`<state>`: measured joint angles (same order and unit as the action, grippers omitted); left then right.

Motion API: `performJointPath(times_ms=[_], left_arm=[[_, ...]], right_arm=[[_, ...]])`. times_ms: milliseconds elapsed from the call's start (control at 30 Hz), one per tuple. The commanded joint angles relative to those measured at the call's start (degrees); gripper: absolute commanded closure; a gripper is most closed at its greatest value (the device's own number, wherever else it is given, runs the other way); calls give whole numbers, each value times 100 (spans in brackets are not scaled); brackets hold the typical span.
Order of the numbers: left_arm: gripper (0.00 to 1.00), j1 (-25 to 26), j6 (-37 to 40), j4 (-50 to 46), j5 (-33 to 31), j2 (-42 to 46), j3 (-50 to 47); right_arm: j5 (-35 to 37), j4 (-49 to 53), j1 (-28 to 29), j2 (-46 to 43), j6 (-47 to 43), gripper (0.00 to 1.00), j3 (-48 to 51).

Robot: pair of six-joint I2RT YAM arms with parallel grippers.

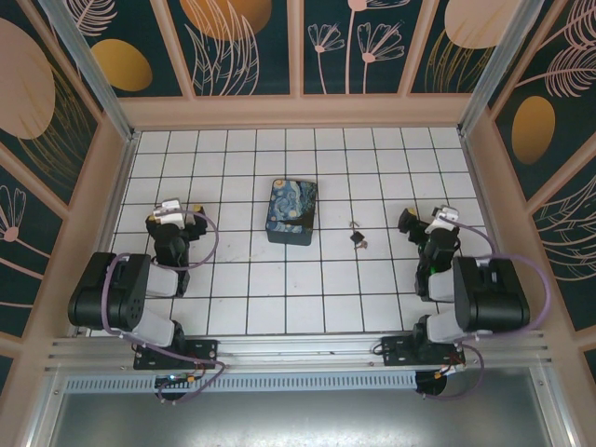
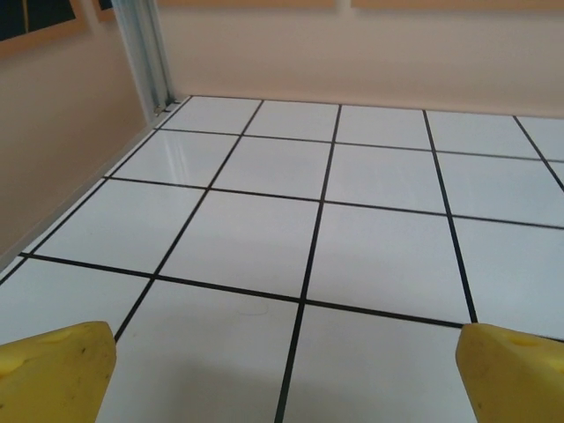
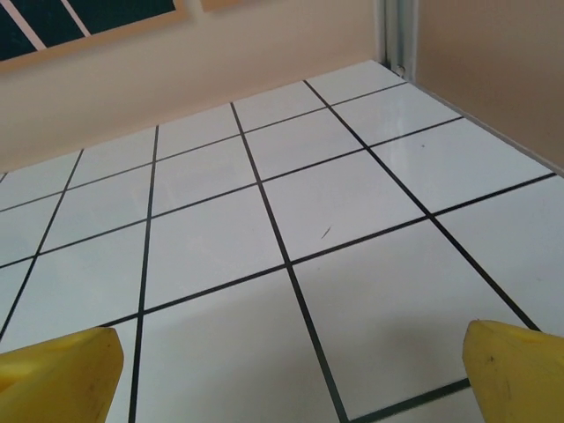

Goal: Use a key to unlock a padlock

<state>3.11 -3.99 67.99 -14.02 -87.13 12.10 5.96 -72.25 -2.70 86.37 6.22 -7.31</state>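
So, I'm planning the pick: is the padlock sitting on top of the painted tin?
No, the padlock lies on the white tiles to the right of the Starry Night tin, apart from it.

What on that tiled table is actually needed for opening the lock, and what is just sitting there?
Needed for the job:
- padlock, small and dark, right of the middle
- key, a thin sliver just beyond the padlock

Just lying about:
- painted tin, blue and yellow, near the middle of the table
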Motion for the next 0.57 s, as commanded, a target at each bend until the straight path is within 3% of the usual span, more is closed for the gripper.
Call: performJointPath(times_ms=[0, 100, 533], left_arm=[[1, -57, -69, 631, -129, -3, 75], [1, -57, -86, 726, -195, 0, 31], [1, -55, -8, 704, 34, 9, 35]], right_arm=[[-92, -1067, 143, 267, -389, 1, -73], [145, -588, 157, 291, -320, 1, -361], [394, -678, 208, 319, -309, 1, -341]])
